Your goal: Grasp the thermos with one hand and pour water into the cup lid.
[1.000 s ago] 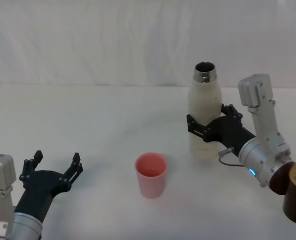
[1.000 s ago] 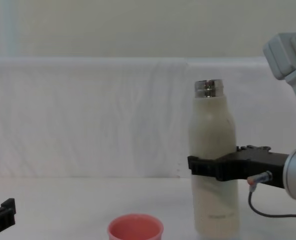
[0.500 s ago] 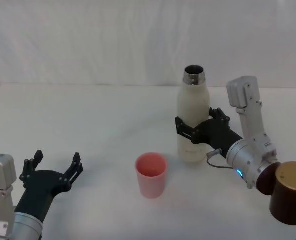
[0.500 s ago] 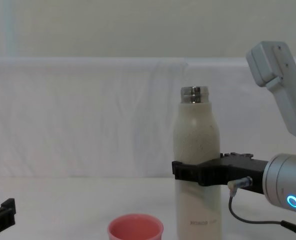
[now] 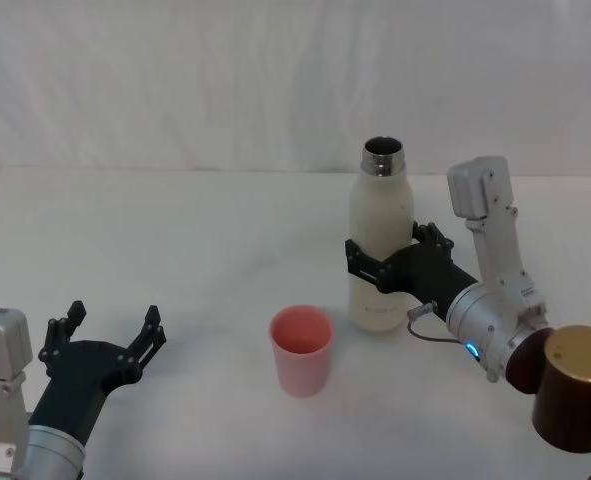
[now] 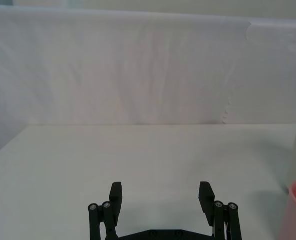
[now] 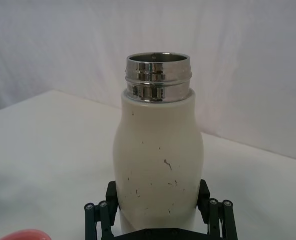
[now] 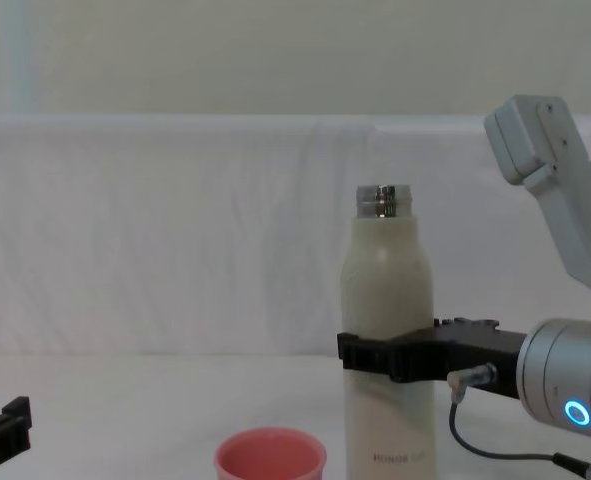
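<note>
The thermos (image 5: pixel 380 245) is a cream-white bottle with an open steel neck, held upright just right of the cup lid; it also appears in the right wrist view (image 7: pixel 158 155) and the chest view (image 8: pixel 385 320). My right gripper (image 5: pixel 380 265) is shut around its middle, black fingers (image 8: pixel 360 355) on either side. The cup lid (image 5: pixel 301 349) is a salmon-pink cup standing upright in the middle of the table, with its rim at the lower edge of the chest view (image 8: pixel 270 455). My left gripper (image 5: pixel 110 345) rests open and empty at the near left of the table.
A white table (image 5: pixel 175 250) runs back to a white cloth backdrop. A dark brown cylinder with a gold top (image 5: pixel 575 400) sits on my right arm at the near right.
My right gripper has carried the upright thermos leftward and nearer, toward the cup lid. The left arm and the cup lid have not moved.
</note>
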{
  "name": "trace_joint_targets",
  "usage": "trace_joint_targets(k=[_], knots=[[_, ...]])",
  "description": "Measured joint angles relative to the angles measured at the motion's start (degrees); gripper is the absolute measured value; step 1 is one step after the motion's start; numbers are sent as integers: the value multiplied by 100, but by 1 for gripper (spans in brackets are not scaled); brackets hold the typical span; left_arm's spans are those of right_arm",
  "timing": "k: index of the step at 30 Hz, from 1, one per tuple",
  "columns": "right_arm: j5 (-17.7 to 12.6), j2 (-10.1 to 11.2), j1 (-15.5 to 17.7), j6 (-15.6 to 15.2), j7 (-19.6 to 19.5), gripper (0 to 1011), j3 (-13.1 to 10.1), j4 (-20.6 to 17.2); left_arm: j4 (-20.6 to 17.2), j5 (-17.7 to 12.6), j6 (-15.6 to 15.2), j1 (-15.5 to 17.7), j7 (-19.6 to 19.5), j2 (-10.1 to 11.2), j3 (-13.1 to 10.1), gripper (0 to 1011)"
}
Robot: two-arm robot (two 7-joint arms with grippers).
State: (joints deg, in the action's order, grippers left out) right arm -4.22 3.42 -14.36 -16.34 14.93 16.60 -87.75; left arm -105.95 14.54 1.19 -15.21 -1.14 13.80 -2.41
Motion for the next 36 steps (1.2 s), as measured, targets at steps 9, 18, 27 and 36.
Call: trace_joint_targets(k=[9,18,27,36], knots=[[-124,96,8,23,-80,957,71,45,0,0,0,0,0,0,0,1001],[-221,186,58,123,-137,957,115,46,0,0,0,0,0,0,0,1001],[-290,270,81,260,-139,957,177,58,0,0,0,0,0,0,0,1001],[-335,316,104,315,-101,957,199,56,0,0,0,0,0,0,0,1001]])
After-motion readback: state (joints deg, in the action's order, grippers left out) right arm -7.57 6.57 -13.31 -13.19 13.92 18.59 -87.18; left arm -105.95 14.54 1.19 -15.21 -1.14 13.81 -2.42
